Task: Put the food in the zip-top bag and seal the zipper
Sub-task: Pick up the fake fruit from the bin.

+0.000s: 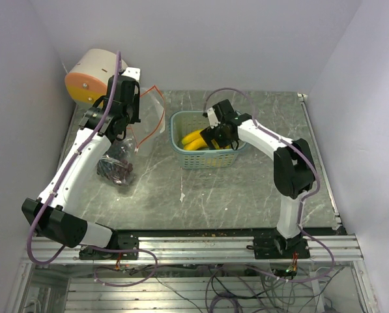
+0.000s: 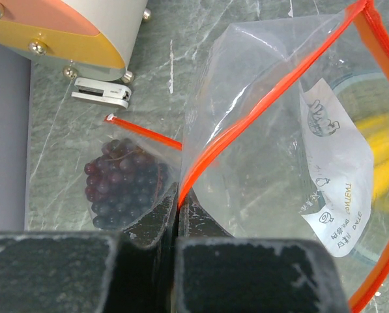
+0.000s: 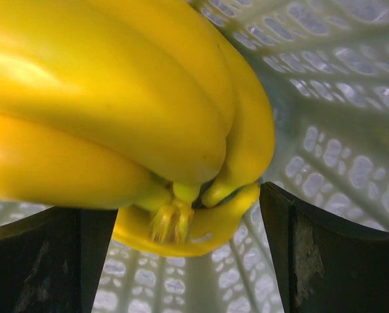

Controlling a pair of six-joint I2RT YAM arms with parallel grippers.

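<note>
Right gripper (image 3: pixel 174 215) sits low in the basket (image 3: pixel 337 130), fingers wide, straddling the stem end of the bananas (image 3: pixel 116 98). Their length runs off to the wrist frame's upper left. Left gripper (image 2: pixel 178 212) pinches the bag (image 2: pixel 266 163) rim, mouth gaping, left of the basket. Grapes (image 2: pixel 119 182) show through plastic at lower left.

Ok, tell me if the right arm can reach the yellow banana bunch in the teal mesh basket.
Probably yes: the right gripper sits open inside the teal mesh basket, flanking the yellow banana bunch, nothing between.
</note>
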